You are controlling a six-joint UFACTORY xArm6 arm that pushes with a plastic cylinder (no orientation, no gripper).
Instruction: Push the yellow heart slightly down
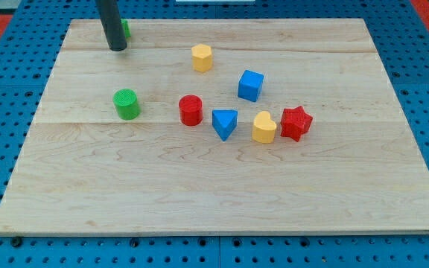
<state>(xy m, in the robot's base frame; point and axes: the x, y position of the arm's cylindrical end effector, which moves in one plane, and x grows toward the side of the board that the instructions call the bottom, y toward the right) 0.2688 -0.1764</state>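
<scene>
The yellow heart (264,127) lies right of the board's middle, touching the red star (296,123) on its right. The blue triangle (224,123) is just to its left, a little apart. My tip (117,48) stands near the board's top left corner, far up and left of the yellow heart. A green block (126,29) is partly hidden behind the rod, so its shape cannot be made out.
A green cylinder (126,103) sits below my tip at the left. A red cylinder (191,110) is left of the blue triangle. A blue cube (250,85) and a yellow hexagon block (202,57) lie above the heart. The wooden board (214,201) rests on a blue pegboard.
</scene>
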